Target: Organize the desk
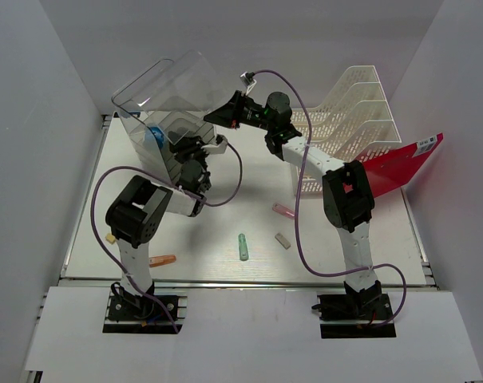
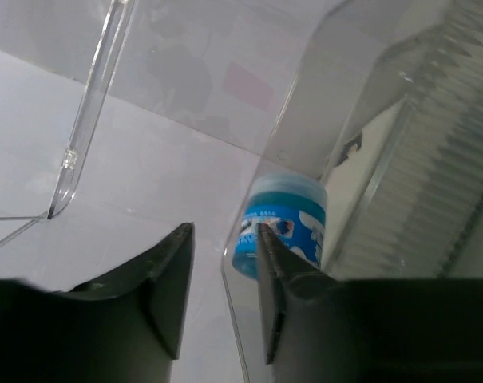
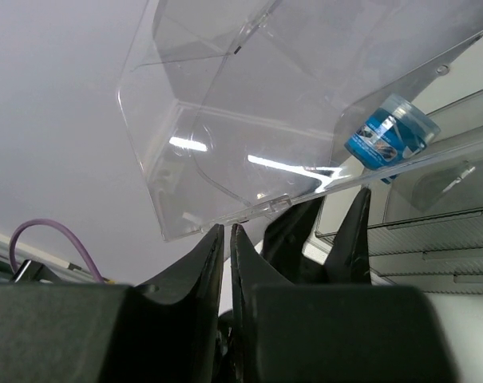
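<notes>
The white desk has a silver rail along its near edge. At the back left stands a clear plastic drawer box with a blue jar inside. A clear drawer is tilted up above it. My right gripper is shut on the drawer's lower edge, fingertips almost touching. My left gripper is open at the box front, a clear wall edge between its fingers and the blue jar just beyond. Its fingers show in the right wrist view, as does the jar.
A white slotted file rack and a red folder stand at the back right. Loose on the desk are a green marker, a pink piece, a grey piece, an orange piece and a small beige piece.
</notes>
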`<state>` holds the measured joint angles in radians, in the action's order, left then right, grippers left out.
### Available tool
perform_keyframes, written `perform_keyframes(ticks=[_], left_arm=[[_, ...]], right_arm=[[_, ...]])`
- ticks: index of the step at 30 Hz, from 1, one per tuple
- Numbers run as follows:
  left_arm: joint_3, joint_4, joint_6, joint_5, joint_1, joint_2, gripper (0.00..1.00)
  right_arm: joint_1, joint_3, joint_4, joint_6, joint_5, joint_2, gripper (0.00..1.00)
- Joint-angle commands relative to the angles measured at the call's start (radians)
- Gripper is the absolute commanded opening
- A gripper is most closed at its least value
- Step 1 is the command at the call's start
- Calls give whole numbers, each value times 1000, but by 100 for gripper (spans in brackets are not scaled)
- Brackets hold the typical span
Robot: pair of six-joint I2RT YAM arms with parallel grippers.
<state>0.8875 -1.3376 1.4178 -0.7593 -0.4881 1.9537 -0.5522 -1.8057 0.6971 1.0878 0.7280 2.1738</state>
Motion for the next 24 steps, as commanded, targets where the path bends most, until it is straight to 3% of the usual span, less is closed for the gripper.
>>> perform_keyframes(ticks=[1, 7, 11, 13, 14, 18, 21, 22, 23, 24], left_arm=[[-47, -202, -14, 28, -32, -82, 45], [-102, -213, -16, 35, -76, -127, 36], [-148, -192, -16, 51, -151, -177, 37], [-188, -167, -28, 37, -179, -223, 43], [-205, -157, -49, 5, -208, -243, 54], [-310, -19, -155, -106, -277, -392, 67], [-381, 286, -374, -195, -329, -603, 71], [-366, 626, -467, -192, -339, -668, 71], [-333, 860, -731, -157, -339, -816, 72], [-293, 1249, -866, 29, -339, -878, 98]], right_arm=[[-6, -35, 55, -16, -19, -63, 14], [-5, -38, 53, -16, -21, -60, 13], [-3, -35, 48, -22, -21, -60, 14], [-3, -26, 48, -25, -22, -57, 16], [-2, -24, 47, -26, -24, -55, 17], [1, -17, 45, -39, -27, -51, 25], [0, -3, 35, -60, -24, -48, 28], [0, 0, 33, -65, -25, -45, 28], [-2, 11, 32, -71, -25, -43, 28], [1, 16, 28, -75, -25, -42, 28]])
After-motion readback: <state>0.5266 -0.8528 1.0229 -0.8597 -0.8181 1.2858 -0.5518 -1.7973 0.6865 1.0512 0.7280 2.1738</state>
